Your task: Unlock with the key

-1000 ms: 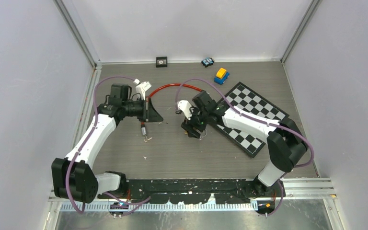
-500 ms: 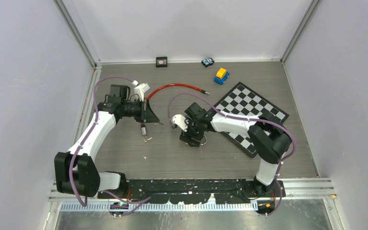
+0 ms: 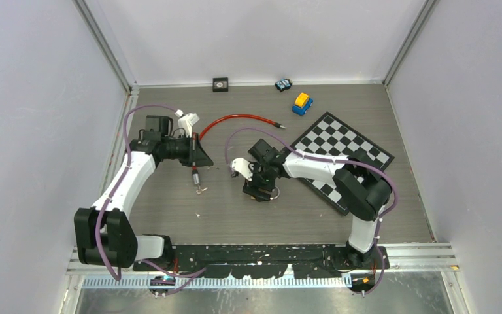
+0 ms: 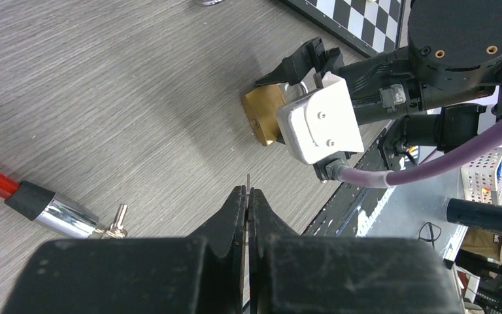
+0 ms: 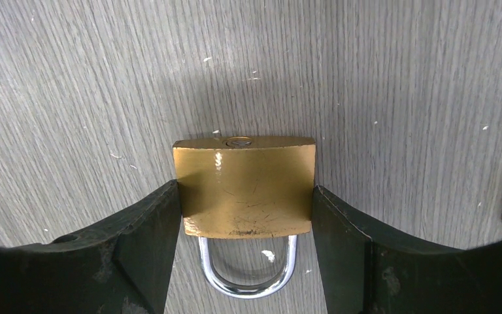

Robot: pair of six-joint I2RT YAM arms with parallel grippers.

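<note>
While the right gripper (image 3: 259,190) is clamping the padlock (image 5: 245,186), the left gripper (image 4: 247,193) is pinching the key (image 4: 248,178).
Padlock is sitting mid-table (image 4: 104,78), just left of the chessboard (image 3: 346,147), brass body squeezed between both right fingers, shackle pointing back toward the wrist. Left jaws are closing fully on the key, thin tip poking out, apart from the padlock.

I assess this as a robotics lab cell. Plain white panels (image 3: 261,39) in aluminium framing (image 3: 104,46) enclose a grey table (image 3: 235,216) with a black mounting rail (image 3: 255,252).
</note>
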